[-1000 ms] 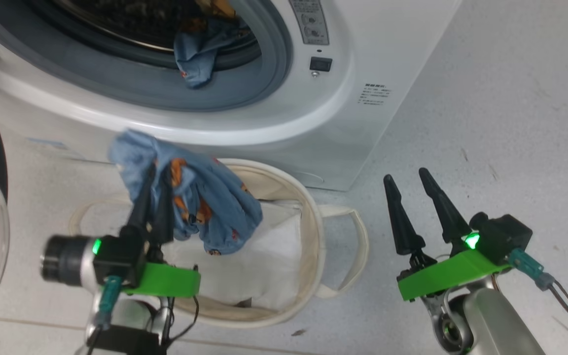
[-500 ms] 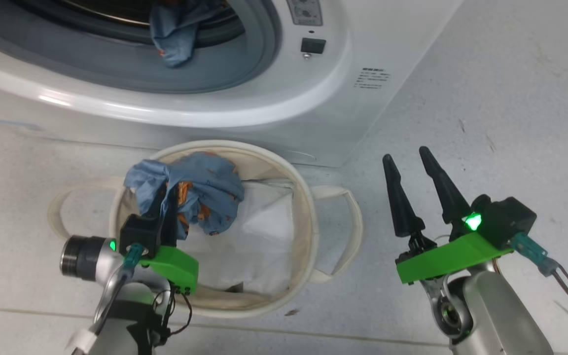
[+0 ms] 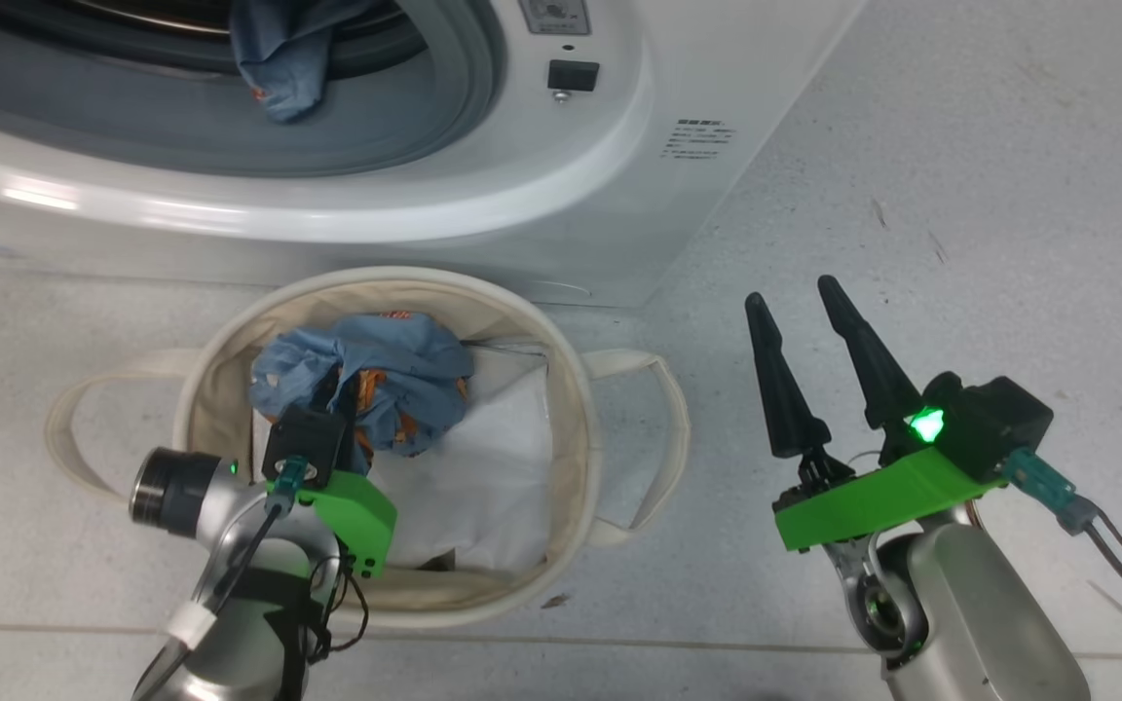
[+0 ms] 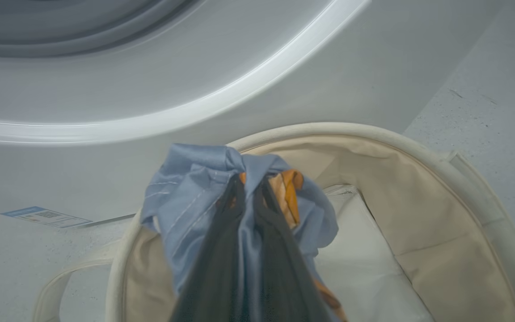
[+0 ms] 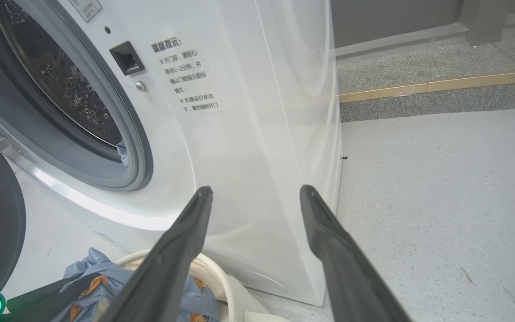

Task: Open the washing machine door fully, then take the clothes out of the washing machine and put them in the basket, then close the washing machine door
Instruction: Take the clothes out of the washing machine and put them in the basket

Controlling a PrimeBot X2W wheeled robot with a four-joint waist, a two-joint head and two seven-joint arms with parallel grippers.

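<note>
Blue clothes (image 3: 405, 360) clamped tight in left tool (image 4: 251, 183).

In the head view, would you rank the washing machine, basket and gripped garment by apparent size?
Largest to smallest:
1. washing machine, though partly cropped
2. basket
3. gripped garment
None look alike.

Soft, creased blue clothes (image 4: 186, 201) bunch around the left claw's (image 4: 249, 184) matt black fingers (image 4: 217, 277), above a basket (image 4: 418, 214) of cream matt canvas. Beyond the claw the washing machine's (image 4: 150, 89) white shell gleams smooth and glossy; right of it, speckled matt floor (image 4: 499, 112).
</note>
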